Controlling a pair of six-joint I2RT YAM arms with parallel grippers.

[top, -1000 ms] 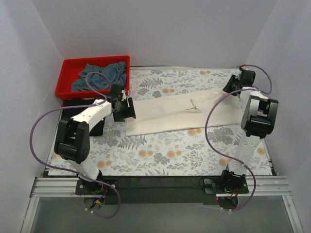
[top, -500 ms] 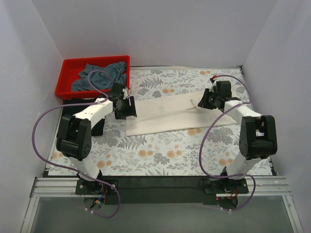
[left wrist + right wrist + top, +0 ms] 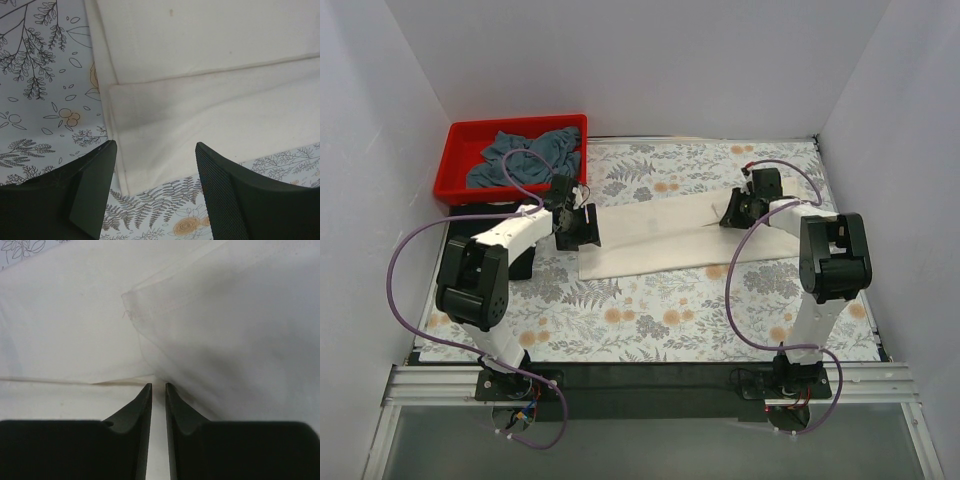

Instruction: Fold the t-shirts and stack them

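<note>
Since the right gripper (image 3: 158, 386) has its fingers drawn almost together just over the cream-white t-shirt (image 3: 650, 235), with no cloth between them yet, the likeliest failure is a thin pinch and the cloth sliding out as soon as it is lifted or pulled. In the right wrist view the creases run together at the fingertips, next to a raw hem corner. A bite here could be shallow and may include only one layer. If so, the lower layers would stay behind and the fold would come out skewed.

The shirt lies as a long folded strip across the middle of the floral tablecloth (image 3: 650, 310), running left to right, with the empty right gripper over its right part. Nothing anchors the left end. The left gripper (image 3: 155, 150) hovers just above that end with its jaws apart, holding nothing. A sideways pull from the right could therefore drag the whole strip instead of folding it.

The left wrist view shows stepped layer edges at that end, lying flat against the tablecloth. A closing grasp there could miss the bottom layer, or it could catch the tablecloth along with the shirt.

The slate grey-blue t-shirt (image 3: 530, 155) sits crumpled in the red bin (image 3: 460, 135) at the far left, well apart from all this.
</note>
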